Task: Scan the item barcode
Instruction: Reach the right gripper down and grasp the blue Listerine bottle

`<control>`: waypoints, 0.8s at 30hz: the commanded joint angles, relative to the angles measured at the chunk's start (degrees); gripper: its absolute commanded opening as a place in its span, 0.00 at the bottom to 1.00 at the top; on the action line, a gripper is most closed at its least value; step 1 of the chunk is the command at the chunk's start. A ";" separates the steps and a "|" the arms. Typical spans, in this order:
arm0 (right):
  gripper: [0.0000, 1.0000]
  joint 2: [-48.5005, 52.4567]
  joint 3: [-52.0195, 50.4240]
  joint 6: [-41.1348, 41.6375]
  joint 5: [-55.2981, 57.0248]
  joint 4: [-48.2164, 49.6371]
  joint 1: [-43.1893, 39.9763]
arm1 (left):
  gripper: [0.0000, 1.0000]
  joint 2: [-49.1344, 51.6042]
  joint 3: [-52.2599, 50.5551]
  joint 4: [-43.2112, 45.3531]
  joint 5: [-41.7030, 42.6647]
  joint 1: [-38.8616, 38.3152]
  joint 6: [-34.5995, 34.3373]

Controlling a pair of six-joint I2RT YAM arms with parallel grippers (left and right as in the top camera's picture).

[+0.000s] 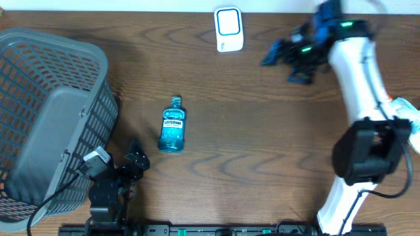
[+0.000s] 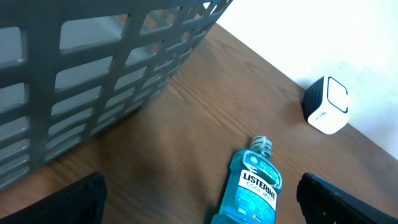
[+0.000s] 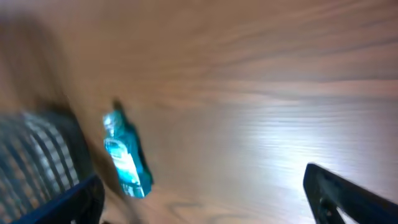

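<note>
Overhead view, working outward from the robot's base. The left gripper (image 1: pixel 136 159) sits low beside the grey basket (image 1: pixel 39 59), its claw spread wide and empty; the left wrist view confirms both fingers stand far apart with nothing between them.

Just beyond it, the blue mouthwash bottle (image 1: pixel 172 126) lies flat on the wooden table (image 1: pixel 262 144). Its front label faces up, its cap points toward the far edge, and nothing touches it. No barcode is visible on the exposed face.

At the far edge stands the white scanner (image 1: pixel 228 29), well apart from the bottle. The right gripper (image 1: pixel 285 58) hangs to the scanner's right. It is blurred, with its claw spread and holding nothing.

Assessment: the item is in neither claw and is not at the scanner. By this evidence, the pickup, the turning of the barcode toward the scanner and the scan itself are all outstanding.
</note>
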 commanded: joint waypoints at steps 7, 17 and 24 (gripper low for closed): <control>0.99 0.39 -5.68 10.64 19.56 9.40 26.47 | 0.98 -0.39 -0.50 -1.18 -0.74 0.17 -0.09; 0.99 6.47 -5.68 18.43 35.06 22.58 38.12 | 0.98 -0.42 -0.50 -1.18 -0.74 0.17 -0.09; 0.93 10.93 -5.68 20.50 35.17 33.35 38.80 | 0.98 -0.42 -0.50 -1.18 -0.72 0.17 -0.09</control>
